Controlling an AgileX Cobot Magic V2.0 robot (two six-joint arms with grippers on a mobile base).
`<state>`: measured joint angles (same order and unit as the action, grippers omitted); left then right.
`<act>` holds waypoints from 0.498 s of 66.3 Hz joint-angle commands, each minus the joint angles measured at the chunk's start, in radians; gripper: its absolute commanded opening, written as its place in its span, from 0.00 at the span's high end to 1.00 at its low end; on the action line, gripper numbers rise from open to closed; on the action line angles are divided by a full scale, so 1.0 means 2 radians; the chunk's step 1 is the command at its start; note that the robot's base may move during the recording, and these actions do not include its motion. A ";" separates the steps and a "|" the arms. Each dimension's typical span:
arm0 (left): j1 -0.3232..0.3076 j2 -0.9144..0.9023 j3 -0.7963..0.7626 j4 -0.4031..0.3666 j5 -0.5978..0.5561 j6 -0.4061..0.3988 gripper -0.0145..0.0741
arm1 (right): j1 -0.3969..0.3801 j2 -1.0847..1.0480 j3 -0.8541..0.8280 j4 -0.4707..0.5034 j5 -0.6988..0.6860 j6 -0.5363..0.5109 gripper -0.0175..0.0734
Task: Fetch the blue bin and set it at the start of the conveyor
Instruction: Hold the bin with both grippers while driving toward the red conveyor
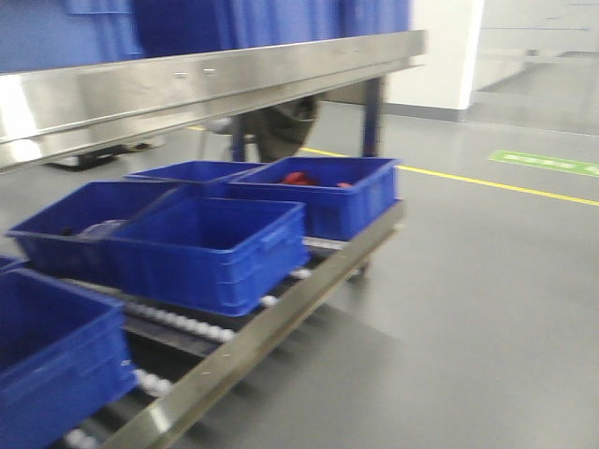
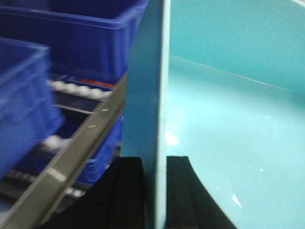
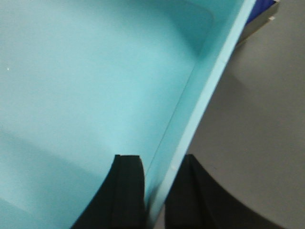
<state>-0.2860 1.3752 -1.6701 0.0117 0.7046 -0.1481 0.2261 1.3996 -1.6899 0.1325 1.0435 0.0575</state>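
Observation:
The blue bin (image 2: pixel 228 119) is a light cyan tub that fills both wrist views. In the left wrist view my left gripper (image 2: pixel 155 164) is shut on the bin's left wall, one black finger outside and one inside. In the right wrist view my right gripper (image 3: pixel 159 162) is shut on the right wall of the blue bin (image 3: pixel 86 86), one finger inside and one outside over grey floor. The bin hangs between both arms, beside the shelf. It does not show in the front view. The conveyor start is out of view.
A stainless-steel roller shelf (image 1: pixel 271 323) carries several dark royal-blue ribbed bins (image 1: pixel 211 248), one with red items (image 1: pixel 299 178). A steel rail (image 1: pixel 187 84) runs above them. Grey floor (image 1: pixel 487 299) with a yellow line (image 1: pixel 487 182) lies to the right.

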 commanded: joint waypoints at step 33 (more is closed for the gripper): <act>0.000 -0.008 -0.005 -0.012 -0.039 -0.010 0.96 | -0.003 -0.006 -0.003 -0.020 -0.003 -0.015 0.97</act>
<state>-0.2860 1.3752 -1.6701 0.0117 0.7046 -0.1481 0.2244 1.3996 -1.6899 0.1325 1.0435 0.0600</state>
